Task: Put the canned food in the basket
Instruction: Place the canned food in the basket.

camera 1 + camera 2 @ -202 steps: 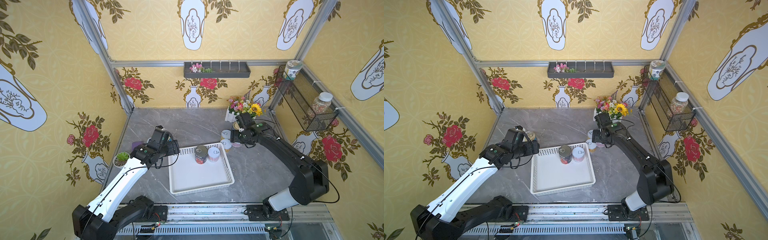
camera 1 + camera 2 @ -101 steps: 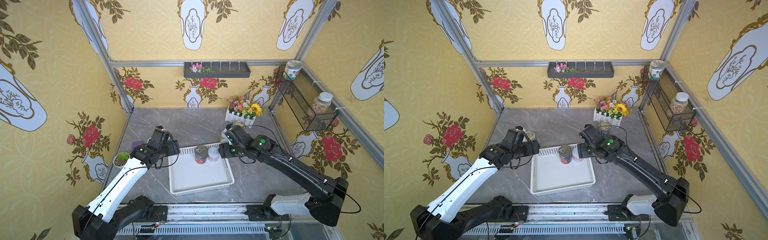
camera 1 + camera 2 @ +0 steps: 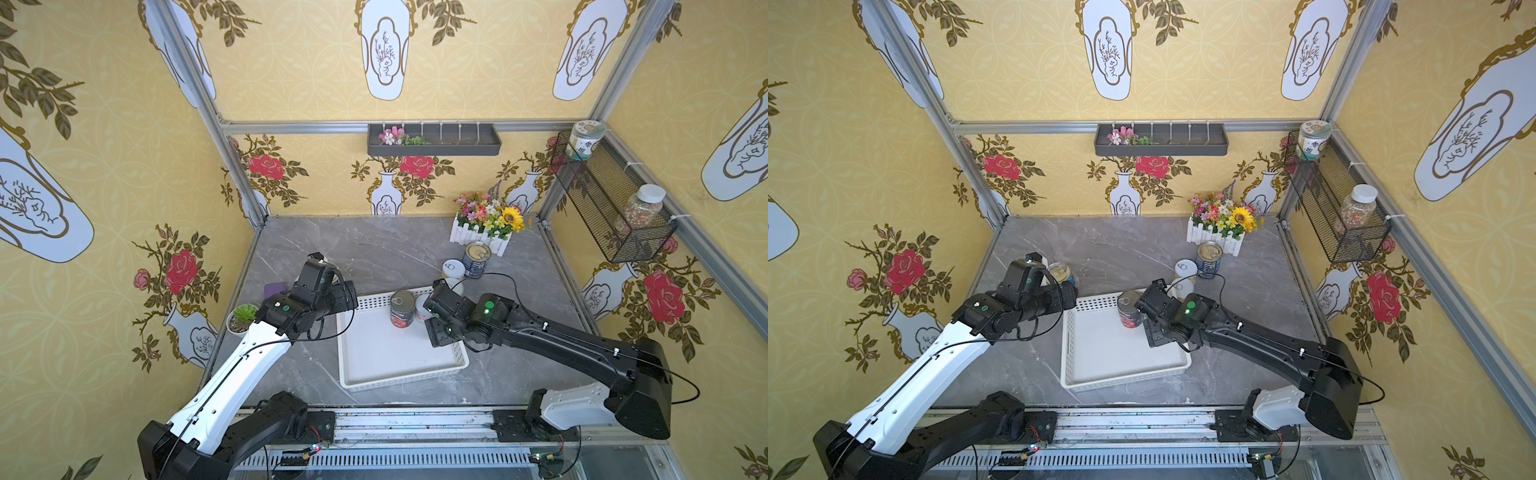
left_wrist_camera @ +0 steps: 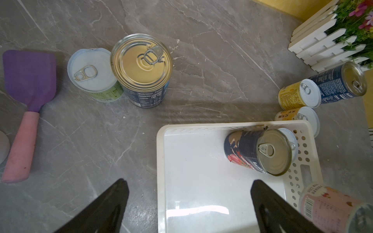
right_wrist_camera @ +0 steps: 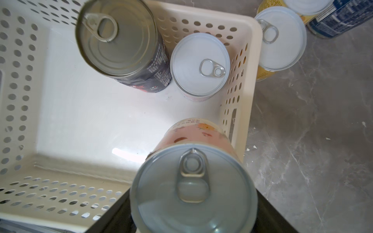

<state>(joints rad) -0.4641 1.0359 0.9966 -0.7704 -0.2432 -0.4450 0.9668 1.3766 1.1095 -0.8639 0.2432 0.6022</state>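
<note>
Whereas a second ago the right arm was stretched out to the cans by the flower box at the far right, it has now swung back over the basket [image 3: 403,376]. The right claw [image 3: 441,322] is clamped on a short pink-labelled can [image 5: 193,181], which hangs upright over the basket's right side, close to the perforated wall. The left arm has not shifted. The left claw [image 4: 189,182] is spread wide and empty above the basket's far-left corner.

I judge this to be the third can arriving. A tall red-labelled can [image 3: 402,307] and a white-lidded short can [image 5: 199,66] already stand together in the far-right corner. Five are left on the tabletop. A tall blue can [image 3: 476,258] and two yellow short cans [image 4: 298,93] stand beyond the far-right corner. A green short can [image 4: 91,74] touches another tall blue can [image 4: 142,66] on the left.

In both top views the right arm covers the pink can entirely, and the wrist views do not settle whether its base has reached the basket floor. Only dark slivers of the right claw's fingers show beside the lid. The left arm hides the green can from above, and the white-lidded can in the basket is half covered by the right wrist.
</note>
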